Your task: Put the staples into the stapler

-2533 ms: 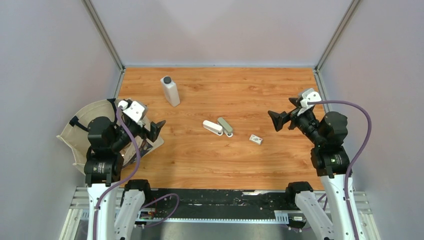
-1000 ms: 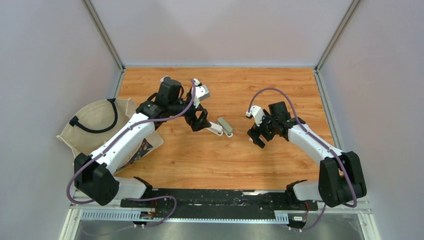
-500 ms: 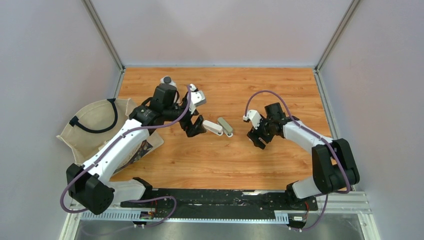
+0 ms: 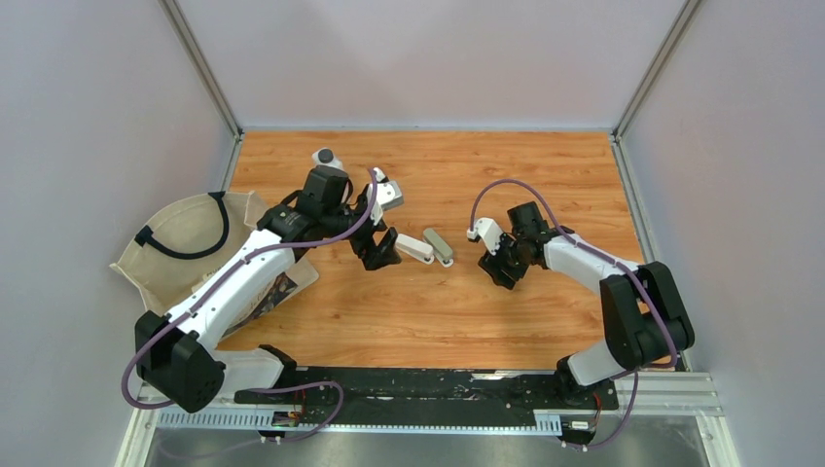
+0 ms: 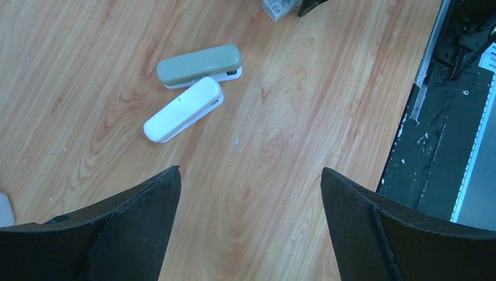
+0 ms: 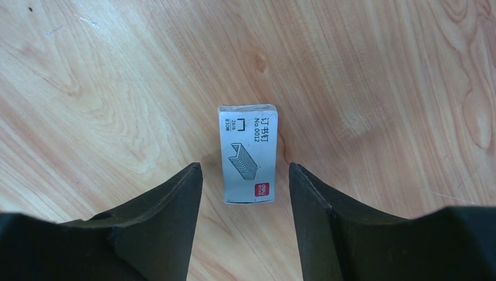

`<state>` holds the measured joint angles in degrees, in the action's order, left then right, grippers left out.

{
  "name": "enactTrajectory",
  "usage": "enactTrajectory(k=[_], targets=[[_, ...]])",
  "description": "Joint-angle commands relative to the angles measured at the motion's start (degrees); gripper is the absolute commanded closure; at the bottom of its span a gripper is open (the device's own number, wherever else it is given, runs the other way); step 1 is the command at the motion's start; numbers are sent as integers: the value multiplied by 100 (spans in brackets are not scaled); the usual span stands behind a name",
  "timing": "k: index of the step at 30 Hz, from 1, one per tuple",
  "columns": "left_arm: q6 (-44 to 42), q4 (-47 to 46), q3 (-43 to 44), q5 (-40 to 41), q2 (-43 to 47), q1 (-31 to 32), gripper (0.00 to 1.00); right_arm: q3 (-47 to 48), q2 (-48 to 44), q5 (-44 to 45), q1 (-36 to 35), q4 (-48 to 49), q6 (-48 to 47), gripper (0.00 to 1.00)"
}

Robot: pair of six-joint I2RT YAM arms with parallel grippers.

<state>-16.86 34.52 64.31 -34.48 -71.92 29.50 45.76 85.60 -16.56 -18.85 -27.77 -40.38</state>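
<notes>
Staples (image 6: 248, 153) between right gripper (image 6: 244, 168) jaws

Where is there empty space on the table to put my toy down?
Bare wood lies near the front, between the white stapler and the black rail, and at the far right, beyond the right arm. The middle is crowded: the green stapler, the staple box, the left fingers and the right fingers.

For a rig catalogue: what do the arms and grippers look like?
The left arm and right arm have white links, black joints and a looping purple cable each. The left gripper and right gripper have matte black, wedge-shaped jaws.
</notes>
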Motion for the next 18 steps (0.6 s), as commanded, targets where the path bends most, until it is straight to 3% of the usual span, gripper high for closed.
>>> enactTrajectory(k=[1,7,13,18], targets=[[-1,-86,-15,-156,3,12,3,109,88,100,-31,149,-58,39],[25,-95,-15,-208,-32,4,4,83,106,161,-31,158,-66,41],[51,-112,-42,-252,-77,12,4,109,141,188,-40,158,-58,54],[69,-112,-42,-287,-94,12,4,83,123,153,-31,140,-84,56]])
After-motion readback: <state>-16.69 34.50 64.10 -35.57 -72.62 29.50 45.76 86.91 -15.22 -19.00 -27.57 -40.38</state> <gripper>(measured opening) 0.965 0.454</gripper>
